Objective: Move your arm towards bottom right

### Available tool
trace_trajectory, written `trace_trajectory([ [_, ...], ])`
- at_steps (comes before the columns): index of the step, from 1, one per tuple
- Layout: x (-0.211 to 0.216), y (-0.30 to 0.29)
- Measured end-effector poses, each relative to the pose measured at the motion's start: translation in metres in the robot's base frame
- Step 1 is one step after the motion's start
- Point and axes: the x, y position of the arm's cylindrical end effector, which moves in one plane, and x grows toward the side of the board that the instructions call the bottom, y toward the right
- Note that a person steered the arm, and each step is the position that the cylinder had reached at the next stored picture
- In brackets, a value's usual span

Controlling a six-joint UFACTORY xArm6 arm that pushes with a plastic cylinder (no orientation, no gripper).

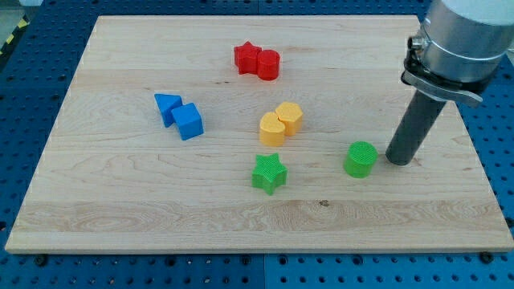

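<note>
My tip [399, 159] rests on the wooden board [120, 209] at the view's right, just right of the green cylinder [361, 159], close to it but apart. The rod rises up to the silver arm body at the view's top right. A green star [269, 173] lies left of the cylinder. Two yellow blocks, a heart [272, 128] and a hexagon-like piece [290, 116], touch each other above the star. A red star [248, 58] and a red rounded block [268, 64] touch near the view's top. A blue triangle [167, 107] and a blue cube [189, 121] touch at the left.
The board's right edge [482, 172] runs close to my tip, and its bottom edge [257, 250] lies below. A blue perforated table [32, 80] surrounds the board.
</note>
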Motion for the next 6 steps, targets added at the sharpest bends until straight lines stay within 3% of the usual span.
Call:
trace_trajectory([
  [1, 0.001, -0.011],
  [4, 0.027, -0.133],
  [5, 0.029, -0.143],
  [6, 0.032, -0.104],
])
